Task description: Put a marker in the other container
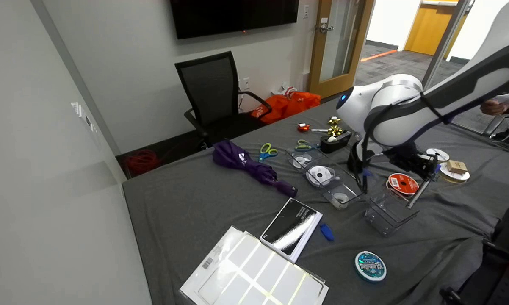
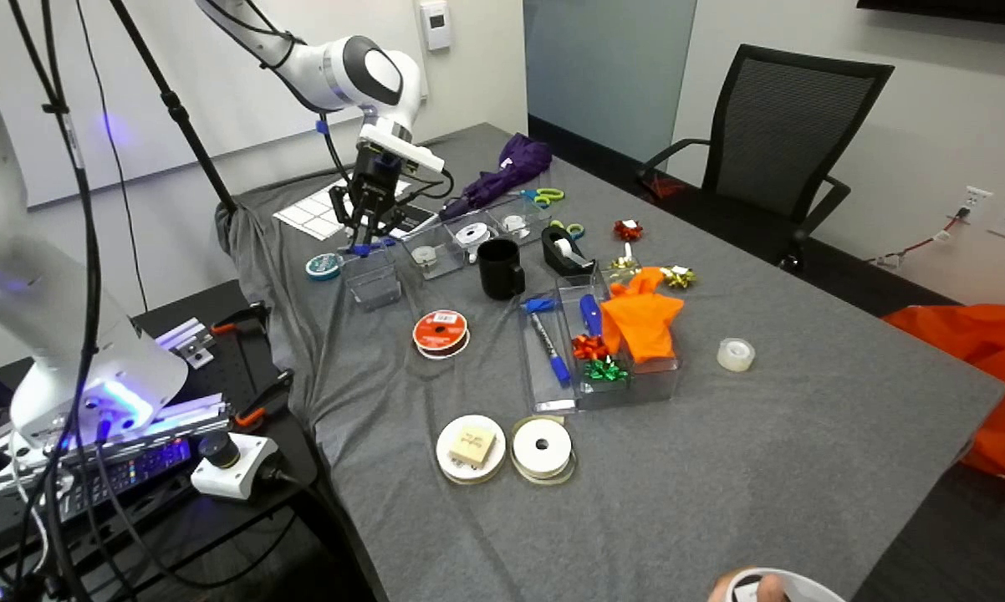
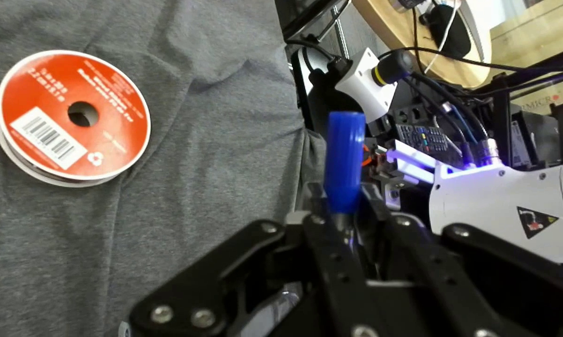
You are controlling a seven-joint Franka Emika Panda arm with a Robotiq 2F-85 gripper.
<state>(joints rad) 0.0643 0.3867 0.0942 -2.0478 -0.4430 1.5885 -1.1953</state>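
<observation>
The marker [image 3: 344,161] is off the surface [image 2: 720,468] and clamped in the end effector [image 3: 344,199], its blue end jutting out beyond the grip in the wrist view, so the picking part of the task looks done. In an exterior view it sits at about the top of a small clear container [image 2: 374,293], probably the intended target; whether it touches the rim, or lies wholly over the opening, I cannot tell. What seems left is to line it up, lower it inside and let go; it is not yet in there. Near that container are a round tin [image 2: 324,267] and a red-faced ribbon spool [image 2: 441,330]. Farther off, a divided clear bin [image 2: 544,390] holds a second marker [image 2: 550,348] in its long compartment, with an orange cloth [image 2: 640,322] alongside, which suggests that the small container is the "other" one.
</observation>
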